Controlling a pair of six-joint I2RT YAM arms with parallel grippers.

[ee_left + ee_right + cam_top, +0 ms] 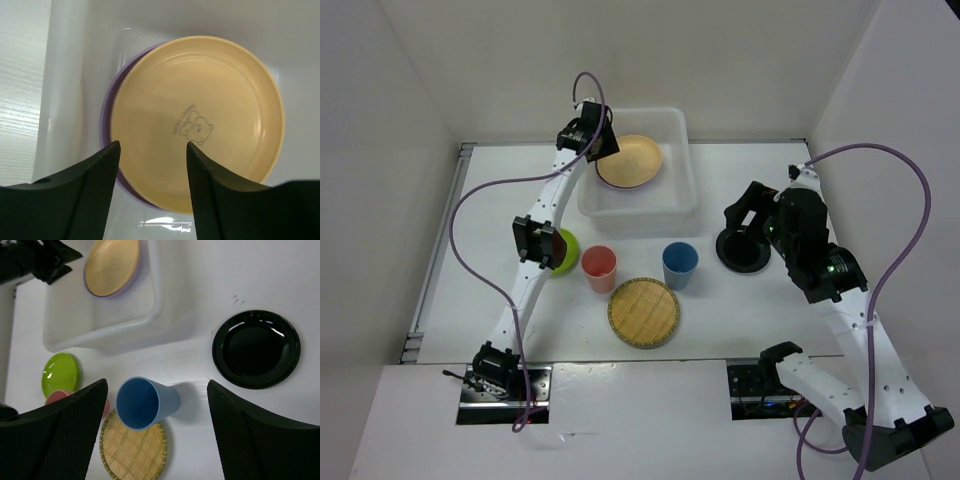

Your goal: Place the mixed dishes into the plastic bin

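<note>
A: What could have gone wrong?
B: The left gripper (153, 146) hung empty, fingers apart, over the orange plate (200, 115), stacked off-centre on the purple plate (106, 117) in the plastic bin (640, 207). A dip might have shoved it.
A: And the right gripper (157, 385)?
B: Wide open near the black plate (smooth, flat on the table).

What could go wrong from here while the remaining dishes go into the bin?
The orange plate sits off-centre on the purple plate in the bin, so later dishes may stack unevenly. The right hand hangs open near the black plate, which lies flat on the table; its rim may slip free.
</note>
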